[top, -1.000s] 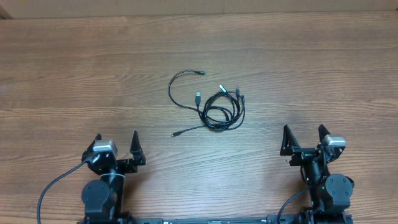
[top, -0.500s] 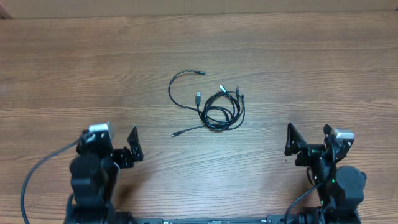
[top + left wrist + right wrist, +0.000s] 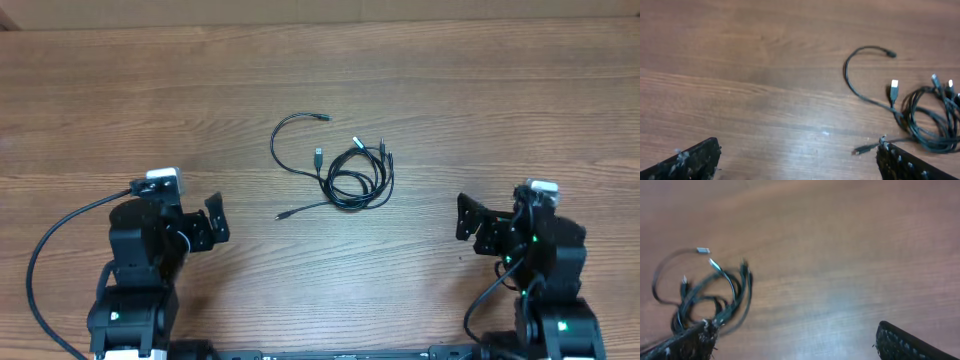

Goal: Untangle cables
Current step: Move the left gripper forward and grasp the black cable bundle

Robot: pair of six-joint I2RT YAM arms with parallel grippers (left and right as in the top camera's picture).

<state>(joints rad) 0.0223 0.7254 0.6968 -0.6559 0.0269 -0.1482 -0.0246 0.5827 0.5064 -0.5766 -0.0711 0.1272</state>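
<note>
Surface: a brown wood-grain table [image 3: 520,90] is filling nearly every view, with soft glare showing in the wrist views.
Room: only a pale strip [image 3: 400,8] is showing beyond the table's far edge.
Cables [image 3: 357,178]: lying tangled mid-table, ahead of both arms, nothing touching them.
Left gripper [image 3: 800,165]: jaws standing wide apart, holding nothing.
Right gripper [image 3: 795,345]: jaws standing wide apart, holding nothing.

Soft even light, sharp overhead; right wrist view blurs the cables [image 3: 746,276].
</note>
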